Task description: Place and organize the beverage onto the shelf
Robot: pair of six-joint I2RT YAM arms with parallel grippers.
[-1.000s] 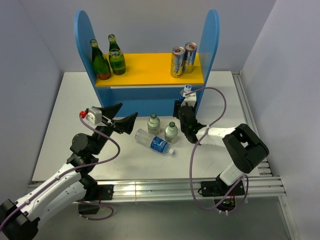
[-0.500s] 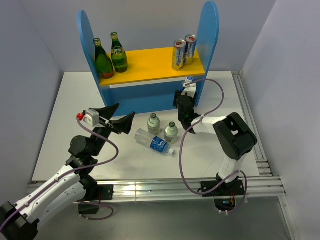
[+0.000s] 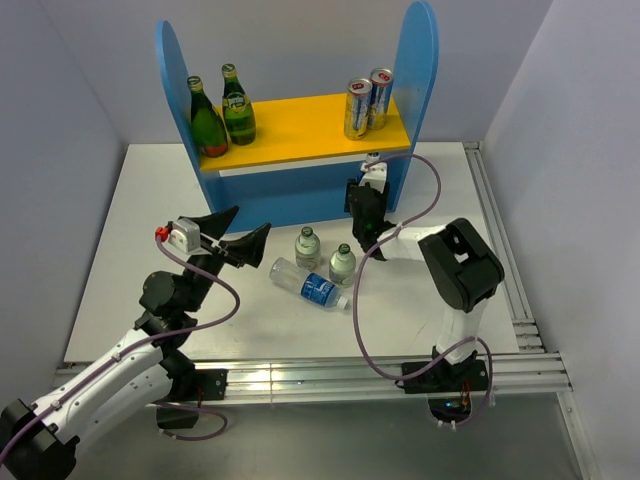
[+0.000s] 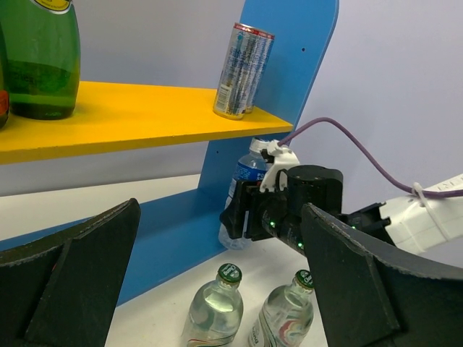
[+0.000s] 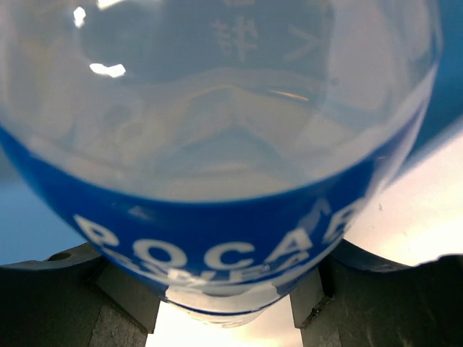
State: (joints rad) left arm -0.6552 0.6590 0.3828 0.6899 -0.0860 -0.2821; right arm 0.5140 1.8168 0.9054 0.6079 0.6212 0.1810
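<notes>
Standing upright, blue-labelled bottle (image 4: 247, 172) sits within right hand (image 4: 243, 212).

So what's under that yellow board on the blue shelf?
A clear blue-labelled plastic bottle, gripped by the right arm's black tool, at the right end. The yellow board covers the rest from above.

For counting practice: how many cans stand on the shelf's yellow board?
2: left can and right can, side by side at the right end of the yellow board. None appears hidden.
</notes>
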